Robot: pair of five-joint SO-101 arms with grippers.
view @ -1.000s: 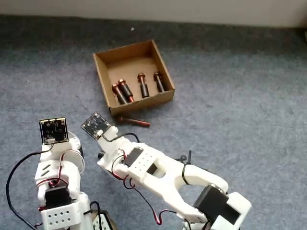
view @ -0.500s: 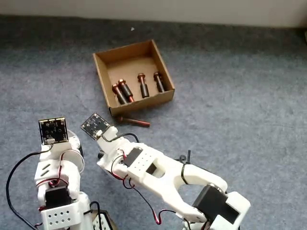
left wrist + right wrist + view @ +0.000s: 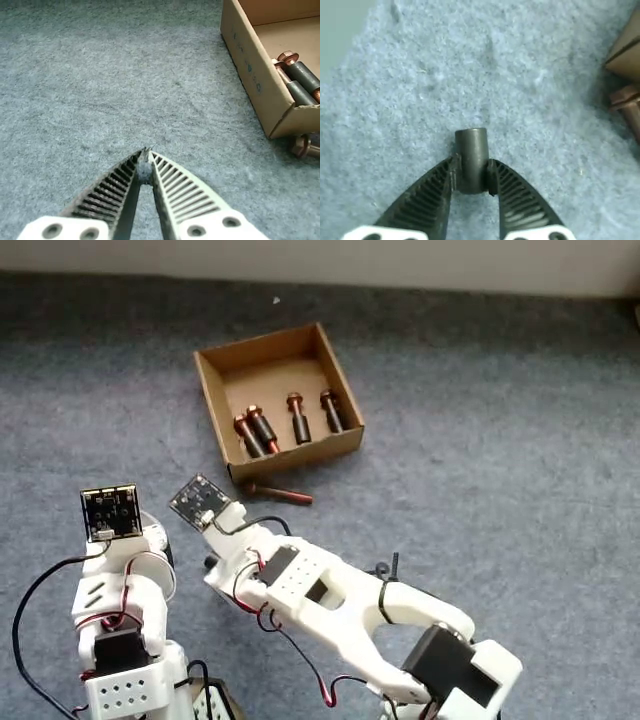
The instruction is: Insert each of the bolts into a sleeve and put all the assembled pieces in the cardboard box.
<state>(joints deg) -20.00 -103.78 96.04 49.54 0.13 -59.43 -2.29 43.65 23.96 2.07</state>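
My right gripper point(image 3: 471, 166) is shut on a dark sleeve point(image 3: 471, 150), held just above the carpet with its open end pointing away from me. A loose copper bolt point(image 3: 280, 494) lies on the carpet against the front wall of the cardboard box point(image 3: 300, 453); its head point(image 3: 626, 97) is off to one side of the sleeve. Several assembled bolt-and-sleeve pieces point(image 3: 298, 417) lie inside the box. My left gripper point(image 3: 145, 156) is shut with nothing in it, low over the carpet and well short of the box wall point(image 3: 250, 70).
Grey carpet covers the whole surface, with open floor to the right of the box. The right arm point(image 3: 330, 600) stretches diagonally from the bottom right towards the box. The left arm point(image 3: 120, 590) stands at the bottom left. A pale wall edge runs along the far side.
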